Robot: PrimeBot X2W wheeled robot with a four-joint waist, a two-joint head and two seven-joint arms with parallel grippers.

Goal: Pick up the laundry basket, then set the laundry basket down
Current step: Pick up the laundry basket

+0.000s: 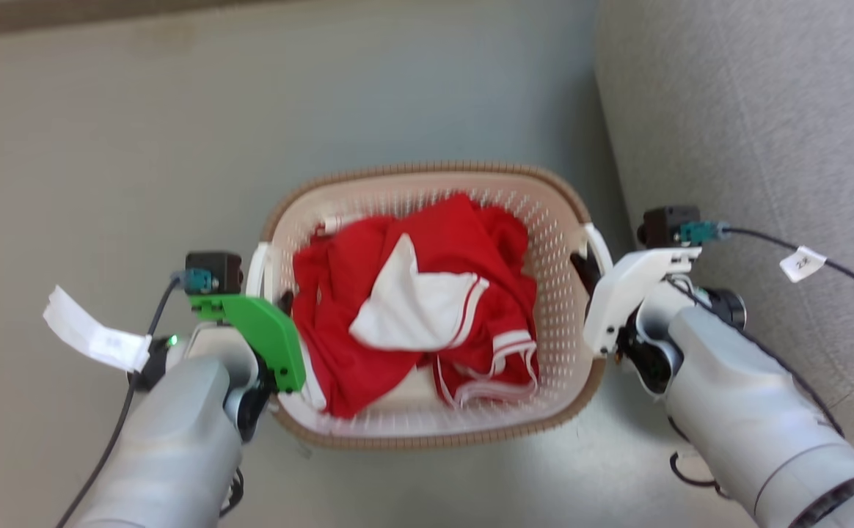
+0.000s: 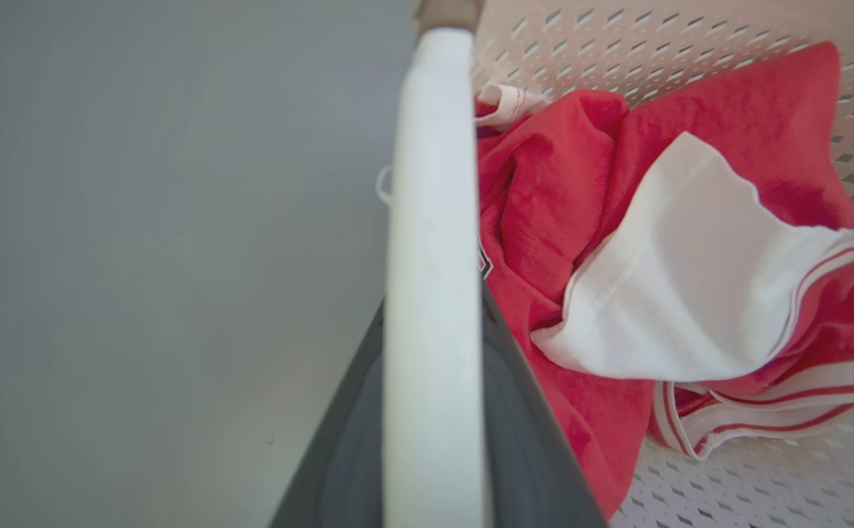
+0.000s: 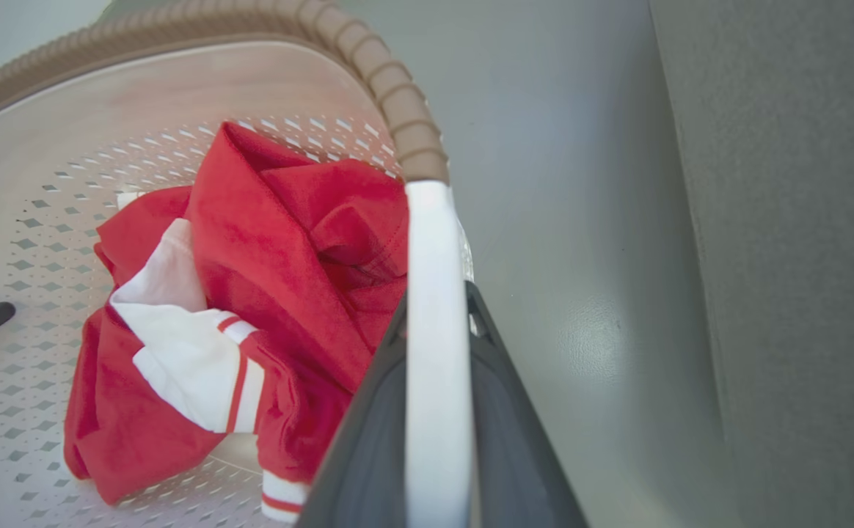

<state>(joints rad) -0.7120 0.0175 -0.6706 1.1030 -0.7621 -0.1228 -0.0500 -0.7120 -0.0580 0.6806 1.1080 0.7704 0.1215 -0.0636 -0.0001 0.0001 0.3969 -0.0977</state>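
Over the grey floor (image 1: 141, 132), the laundry basket (image 1: 427, 170) (holding red and white clothing (image 1: 412, 293)) sits between both arms. The left pincer (image 1: 285, 302) and right pincer (image 1: 581, 270) each clamp a white loop handle (image 2: 431, 293). This looks like the pick-up step, though floor clearance is hard to judge. Next, both arms should rise evenly.

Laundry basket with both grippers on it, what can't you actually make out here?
Left gripper closure: green cover hides it in head view, the white handle in left wrist view.
Right gripper closure: white cover and handle hide it likewise.
Laundry basket underside, lifted or on the floor: hidden by its own body.
Anything beneath the red garment: covered.
Paper tag writing: too small.
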